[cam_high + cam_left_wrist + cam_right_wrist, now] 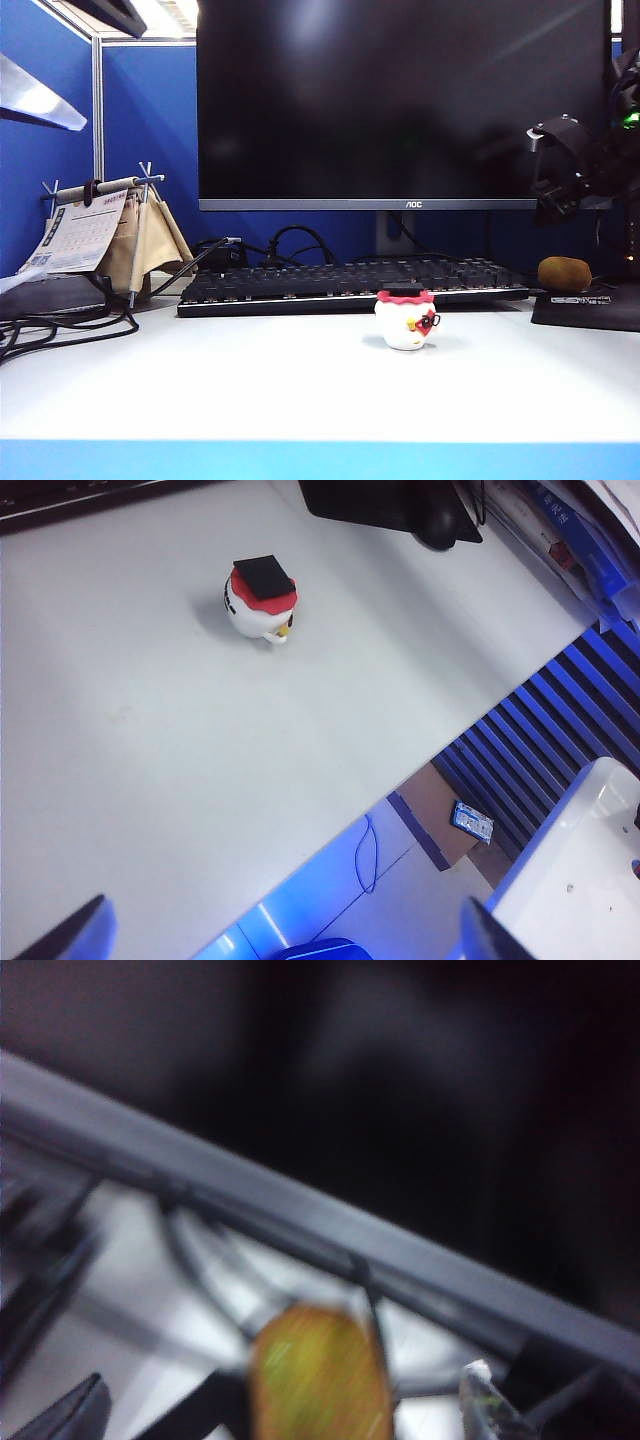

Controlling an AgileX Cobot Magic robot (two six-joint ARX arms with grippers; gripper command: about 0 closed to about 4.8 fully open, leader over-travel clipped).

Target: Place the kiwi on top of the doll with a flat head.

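The kiwi [564,273], brown and oval, lies on a black mat at the right, beside the keyboard's end. The doll with a flat head [406,320] stands upright mid-table, white with a black top and red frill. My right gripper [558,190] hangs above and slightly left of the kiwi. In the blurred right wrist view that gripper [280,1412] is open, and the kiwi [320,1375] shows between its fingers without touching them. My left gripper [280,942] is open and empty over the table's front edge, well back from the doll [262,598].
A black keyboard [350,285] lies behind the doll, under a large monitor [400,100]. A desk calendar [90,235] and cables [60,325] sit at the left. The black mat [590,305] holds the kiwi. The table's front edge [330,830] drops to the floor.
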